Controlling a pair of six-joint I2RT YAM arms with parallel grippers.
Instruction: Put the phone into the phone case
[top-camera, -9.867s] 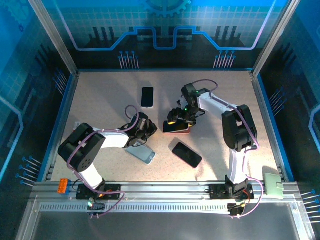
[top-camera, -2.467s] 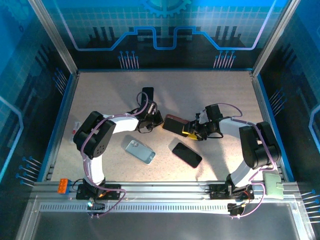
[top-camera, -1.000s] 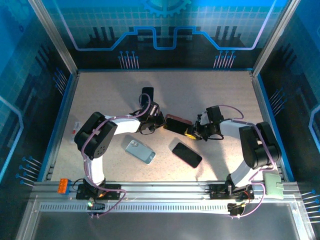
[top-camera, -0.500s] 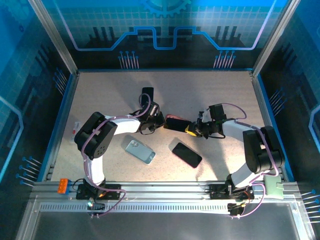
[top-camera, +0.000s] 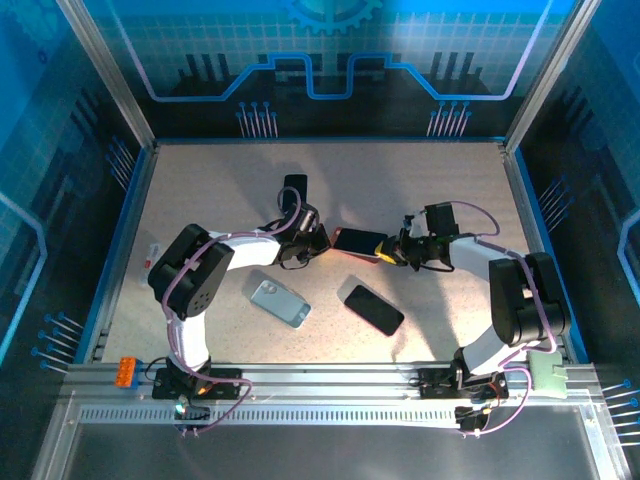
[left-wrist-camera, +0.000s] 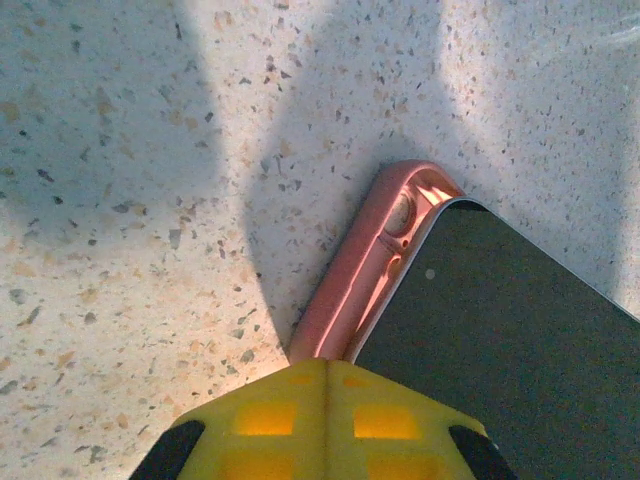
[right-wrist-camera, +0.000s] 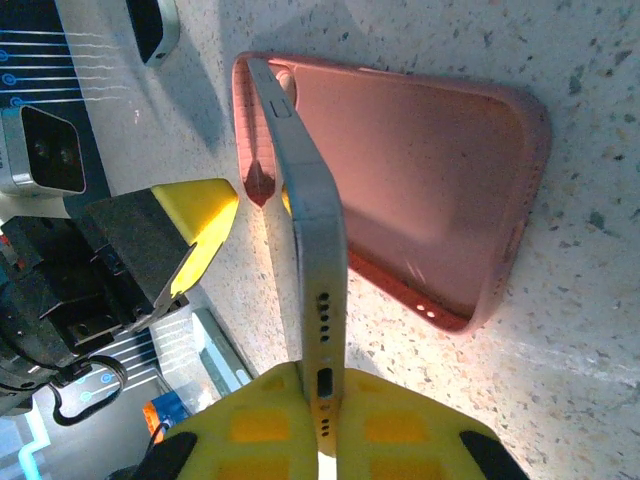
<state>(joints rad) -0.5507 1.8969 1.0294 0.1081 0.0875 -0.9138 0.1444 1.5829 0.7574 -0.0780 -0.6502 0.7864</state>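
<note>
My right tool (right-wrist-camera: 322, 385) is clamped on the phone (right-wrist-camera: 310, 250) at its port end. Its long axis runs 3 to 9 o'clock, mid-tabletop (right-wrist-camera: 580, 330). My right wrist shows it tilted, far end in the pink phone case (right-wrist-camera: 420, 170). My left tool (left-wrist-camera: 325, 390) meets the case rim; I cannot tell its grip.

The phone case (right-wrist-camera: 400, 170) is salmon pink. The phone (right-wrist-camera: 312, 260) has a silver-grey edge and a black screen. The left gripper (left-wrist-camera: 325, 370) and right gripper (right-wrist-camera: 320, 390) have yellow fingers (the left one's body is black). The table (top-camera: 200, 190) is beige with dark speckles. The far wall (top-camera: 320, 60) is blue with circuit lines.
</note>
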